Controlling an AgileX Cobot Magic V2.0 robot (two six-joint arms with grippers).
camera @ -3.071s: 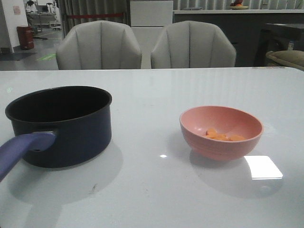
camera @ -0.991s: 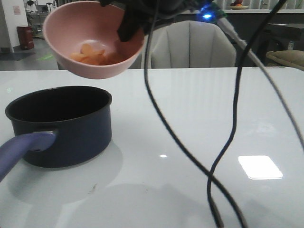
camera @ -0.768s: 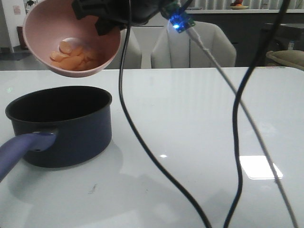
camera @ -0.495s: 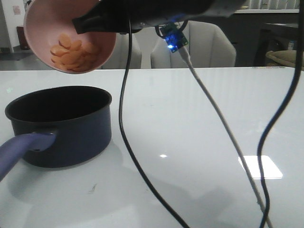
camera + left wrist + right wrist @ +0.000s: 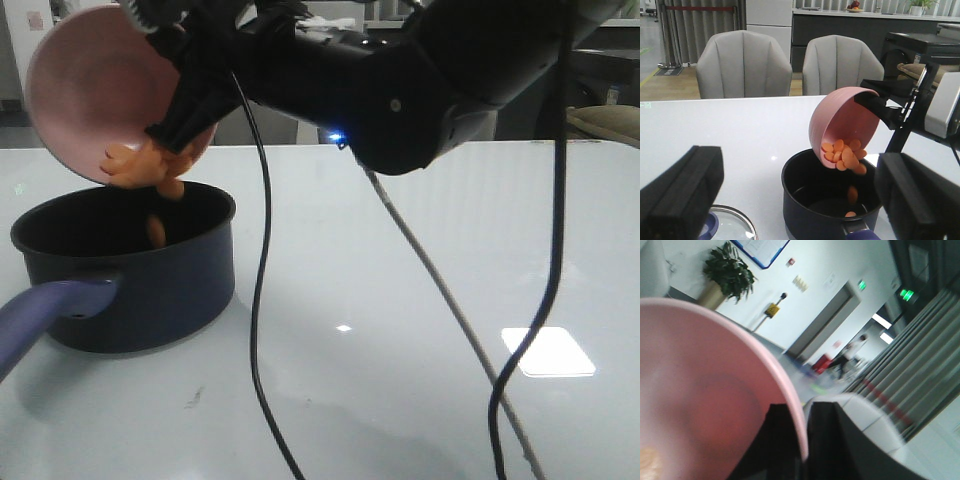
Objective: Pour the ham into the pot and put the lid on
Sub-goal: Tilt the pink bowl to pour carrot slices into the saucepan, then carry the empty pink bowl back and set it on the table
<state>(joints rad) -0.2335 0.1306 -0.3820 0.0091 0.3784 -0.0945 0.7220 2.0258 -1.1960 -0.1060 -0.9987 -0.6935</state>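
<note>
**Bowl tipped, ham dropping into the pot**

Half a second ago the bowl (image 5: 95,95) was held high above the pot (image 5: 130,265), tilted only partway, with all the ham resting inside it. Now it is turned nearly on its side, mouth facing down toward the pot, and the ham (image 5: 148,165) has slid to the low rim and begun to spill; one piece is already in mid-air inside the pot's opening. The pot itself has not moved on the table (image 5: 400,300).

The ham is a cluster of thin, orange, rounded slices, bunched at the bowl's lip. The pot is dark navy with a black inside and a lavender-blue handle pointing toward the camera.

The right gripper (image 5: 175,110) pinches the bowl's rim, one finger inside the bowl and one outside. The right wrist view confirms this close up: the pink rim sits clamped between two dark fingers (image 5: 827,440).

The left wrist view shows what the front view lacks: a slice lying on the pot's floor, another falling above it, and the lid (image 5: 730,225) resting flat on the table just beside the pot, glass with a blue knob. The left gripper (image 5: 800,200) hangs with its fingers spread wide, holding nothing, near the pot.
</note>
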